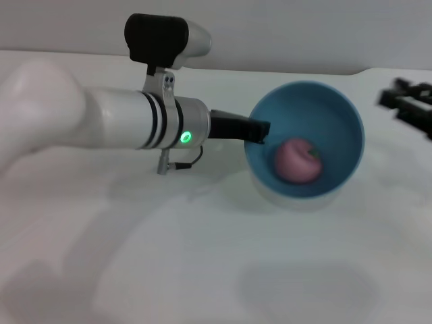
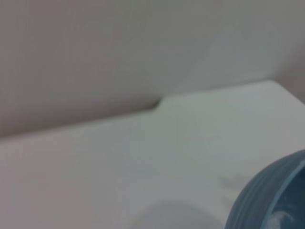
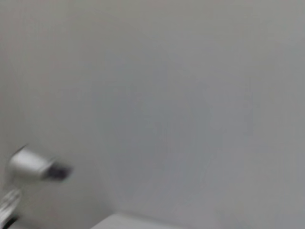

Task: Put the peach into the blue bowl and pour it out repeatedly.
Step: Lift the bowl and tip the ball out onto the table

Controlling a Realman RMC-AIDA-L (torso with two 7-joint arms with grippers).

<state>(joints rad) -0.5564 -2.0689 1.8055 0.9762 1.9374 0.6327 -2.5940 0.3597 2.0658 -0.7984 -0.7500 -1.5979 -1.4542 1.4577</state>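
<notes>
Peach (image 1: 297,160) (pink, matte) in blue bowl (image 1: 337,115), left fingers (image 1: 260,129) gripping rim

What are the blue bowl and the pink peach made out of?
The bowl looks like smooth, glossy plastic: its light-blue wall is even in colour and carries a soft sheen. The peach inside it looks like a matte toy, maybe foam or rubbery plastic, since its pink skin shows no shine. The left gripper holds the bowl's rim.

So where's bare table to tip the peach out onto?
The widest bare table is the near stretch in front of the blue bowl. The left end effector crowds the bowl's left rim; the right end effector sits far right. The peach lies inside.
</notes>
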